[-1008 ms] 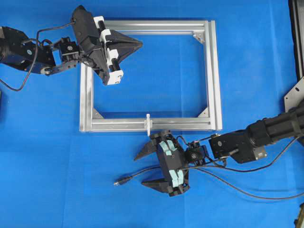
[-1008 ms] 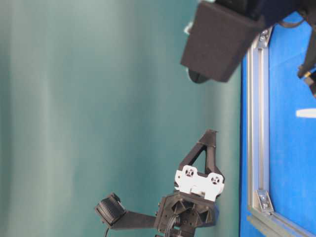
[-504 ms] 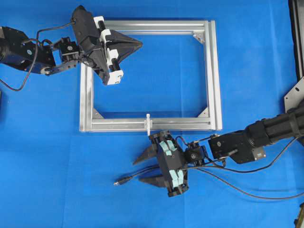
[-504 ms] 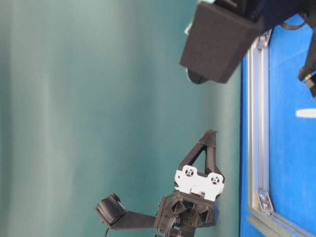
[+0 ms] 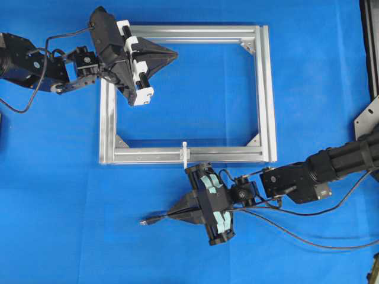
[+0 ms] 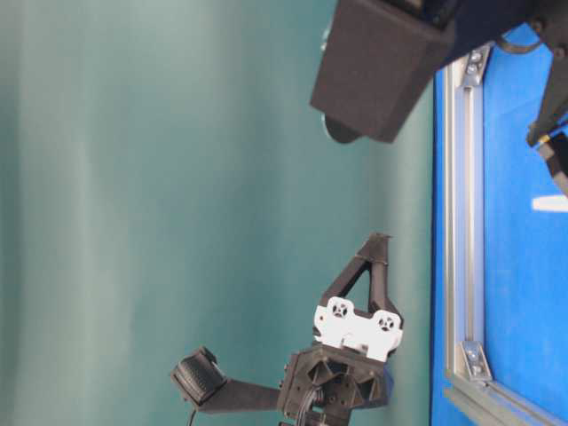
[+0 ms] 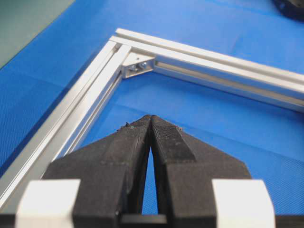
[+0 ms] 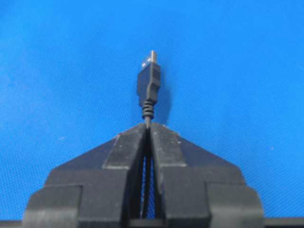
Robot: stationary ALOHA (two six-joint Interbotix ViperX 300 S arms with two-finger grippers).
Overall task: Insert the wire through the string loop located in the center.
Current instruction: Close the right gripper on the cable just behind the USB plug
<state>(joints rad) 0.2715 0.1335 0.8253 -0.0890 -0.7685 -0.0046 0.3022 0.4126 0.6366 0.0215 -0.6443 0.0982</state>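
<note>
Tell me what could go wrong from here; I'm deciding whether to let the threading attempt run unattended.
1. The right gripper is shut on the wire just behind its plug; the thin cable could twist or slip between the jaws.
2. The string loop is tiny and upright on the frame; a slightly off approach may push it over, not enter it.

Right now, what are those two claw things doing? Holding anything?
Left gripper: closed, empty, hovering inside the aluminium frame.
Right gripper: closed on the wire, just behind its plug.
</note>
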